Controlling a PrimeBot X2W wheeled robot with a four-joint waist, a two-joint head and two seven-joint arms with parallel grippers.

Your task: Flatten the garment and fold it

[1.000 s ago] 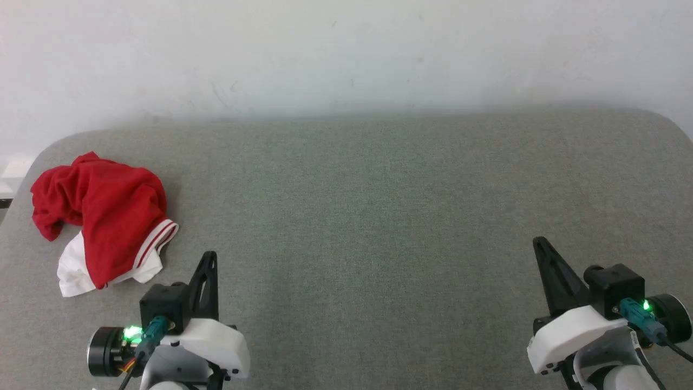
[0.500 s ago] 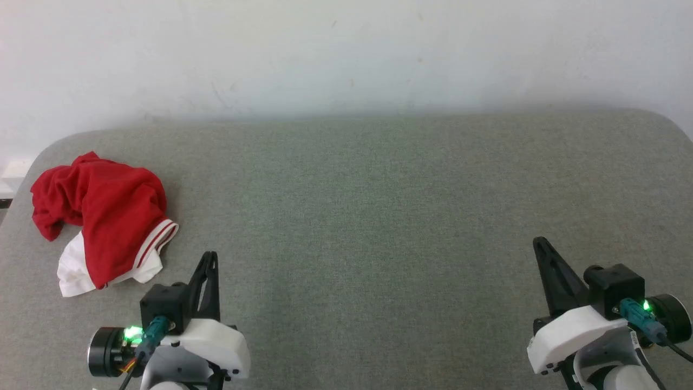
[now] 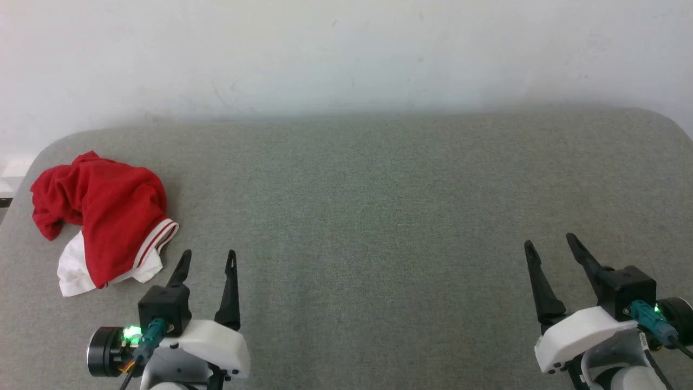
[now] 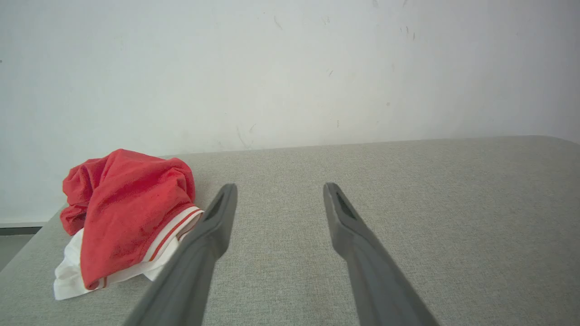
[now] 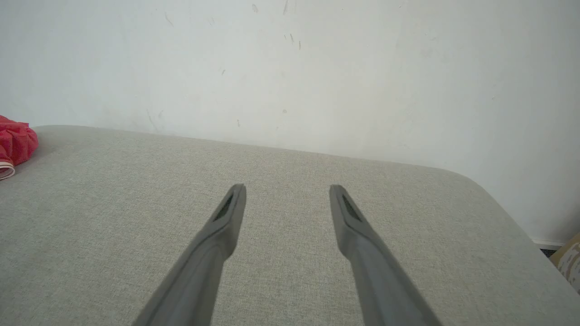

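Your left gripper (image 3: pixel 209 253) and, well off to its right, the right gripper (image 3: pixel 549 241) both stand spread and empty, and the crumpled red jersey (image 3: pixel 108 216) lies just ahead-left of the left gripper, so a blind pinch may grab several layers and leave it twisted.

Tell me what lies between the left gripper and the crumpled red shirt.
Nothing but bare grey upholstery. In the head view a short strip of it separates the open left gripper from the garment; they are not touching.
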